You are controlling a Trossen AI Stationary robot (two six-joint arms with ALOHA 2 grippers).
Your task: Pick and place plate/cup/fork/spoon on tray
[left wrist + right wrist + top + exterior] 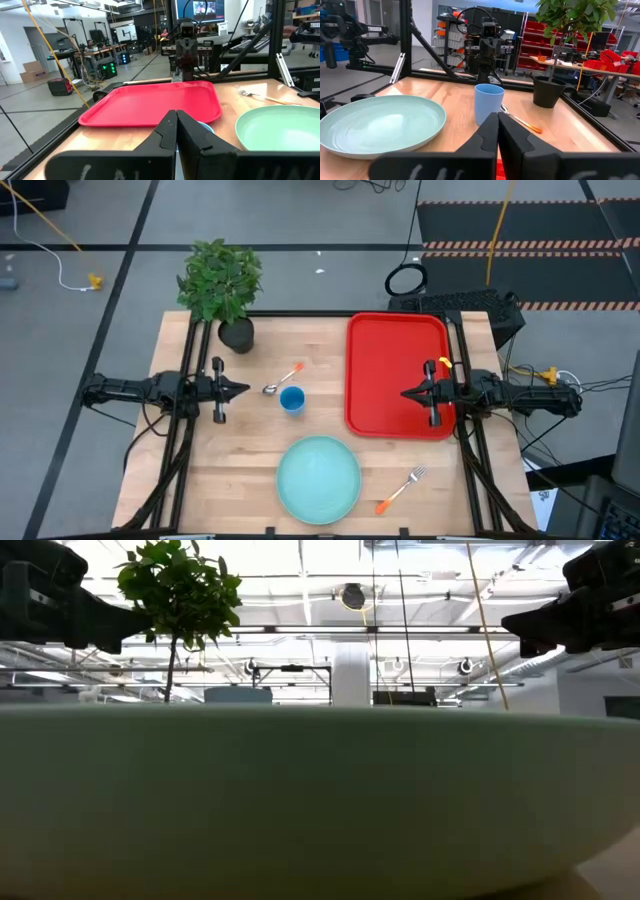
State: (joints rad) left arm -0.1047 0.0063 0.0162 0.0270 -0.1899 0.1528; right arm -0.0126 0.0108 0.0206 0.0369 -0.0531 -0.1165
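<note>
Both arms idle: left gripper (243, 389) and right gripper (406, 393) fingers pressed together, empty. Plate (318, 478) sits on the tabletop (200, 470) in front of the cup (292, 399), off the tray (395, 370). Likely rigid, slick: pinch the rim.
</note>
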